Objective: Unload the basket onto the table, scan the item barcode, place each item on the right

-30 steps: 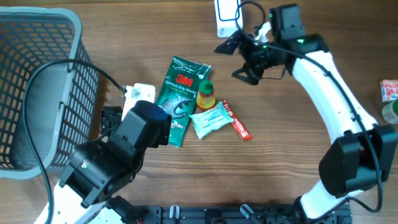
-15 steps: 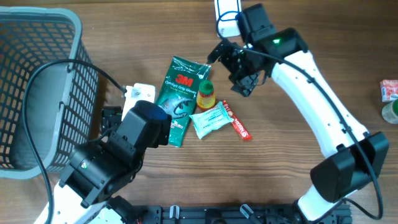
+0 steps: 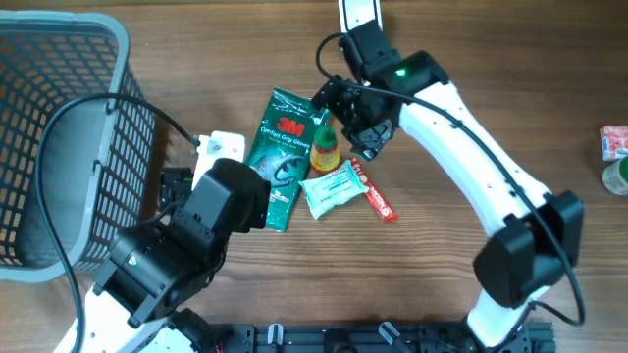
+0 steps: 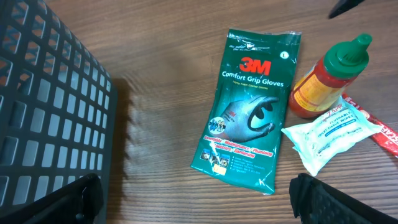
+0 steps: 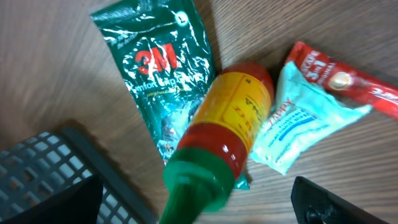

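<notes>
Closing on the sauce bottle (image 3: 325, 149)!
My right claw (image 3: 350, 122) has swung over it, jaws spread wide, nothing grasped yet.

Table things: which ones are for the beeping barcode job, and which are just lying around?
For the job, probably:
- sauce bottle
- glove packet
- white sachet
- red stick pack
- white device at the top edge, maybe the scanner

Just lying about, probably:
- grey basket
- red packet at the right edge
- green round thing below it
</notes>
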Robot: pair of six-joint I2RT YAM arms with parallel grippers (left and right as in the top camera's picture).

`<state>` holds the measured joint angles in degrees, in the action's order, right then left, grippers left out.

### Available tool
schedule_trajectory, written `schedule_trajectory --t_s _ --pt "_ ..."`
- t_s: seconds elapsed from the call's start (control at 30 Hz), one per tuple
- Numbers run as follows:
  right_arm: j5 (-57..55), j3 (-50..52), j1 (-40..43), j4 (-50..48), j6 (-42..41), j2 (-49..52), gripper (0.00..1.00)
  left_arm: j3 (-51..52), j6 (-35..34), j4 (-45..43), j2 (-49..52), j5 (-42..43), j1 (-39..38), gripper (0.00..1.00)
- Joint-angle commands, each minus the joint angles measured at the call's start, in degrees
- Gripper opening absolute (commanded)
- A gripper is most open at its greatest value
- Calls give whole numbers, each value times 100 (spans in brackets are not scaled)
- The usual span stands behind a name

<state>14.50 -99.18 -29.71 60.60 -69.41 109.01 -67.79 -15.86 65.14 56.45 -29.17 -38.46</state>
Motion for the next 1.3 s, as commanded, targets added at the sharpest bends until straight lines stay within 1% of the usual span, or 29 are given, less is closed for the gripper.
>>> schedule_trajectory --t_s 0.0,0.1,0.23,0.3,0.33,0.5,0.6,0.67,0.77,0.83,1.0,1.1,1.2,1.27 --pt "-28 -109 -221 -109 -111 337 95 -20 -114 -15 -2 22 11 100" --pt "-35 -109 -249 -118 -111 411 89 -20 -111 -15 -2 22 11 100" --pt "-120 -109 -247 -85 -114 490 79 -20 -114 -15 -2 22 11 100" --pt "-127 -109 -249 -72 -107 549 72 -20 -114 -15 -2 22 11 100" --pt "-144 -109 -254 -52 -105 586 65 -20 -114 -15 -2 22 11 100" --pt "-306 -109 -254 52 94 601 45 -20 -114 -15 -2 22 11 100" --pt "-315 -111 -254 52 315 601 39 -20 -111 -15 -2 22 11 100" --pt "-317 -111 -251 42 468 584 39 -20 -111 -15 -2 22 11 100" --pt "-315 -181 -175 50 1106 546 38 -20 -114 -15 -2 22 11 100" --pt "-308 -291 -87 114 1751 514 38 -20 -111 -15 -2 22 11 100" --pt "-321 -748 317 737 3541 409 38 -20 -114 -15 -2 22 11 100" --pt "-586 -977 597 1086 4175 363 38 -20 -114 -15 -2 22 11 100" --pt "-695 -1176 861 1379 5154 358 39 -20 -111 -15 -2 22 11 100" --pt "-942 -1180 968 1515 5600 358 38 -20 -111 -15 -2 22 11 100"
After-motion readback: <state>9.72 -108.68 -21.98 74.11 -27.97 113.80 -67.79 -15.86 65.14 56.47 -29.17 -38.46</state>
